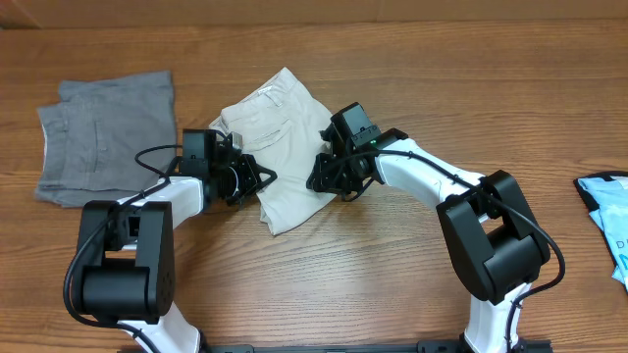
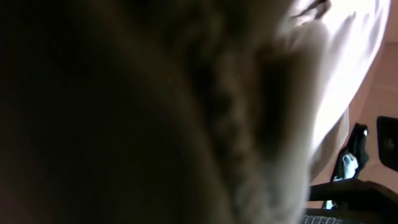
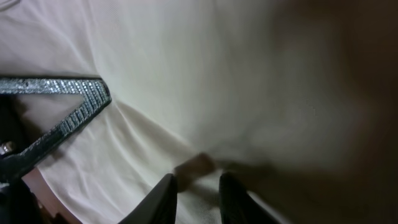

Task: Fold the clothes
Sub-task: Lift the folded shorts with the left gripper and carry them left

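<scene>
Clothes (image 1: 280, 137) lie bunched, long axis running top-to-bottom in the overhead view.

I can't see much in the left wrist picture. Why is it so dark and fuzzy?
Left wrist view: the cream shorts sit right against the lens, so all is dark and blurred except top right. Right wrist view: sharp at left, shadowed and blurry at right. Overhead view: clear, evenly lit.
</scene>
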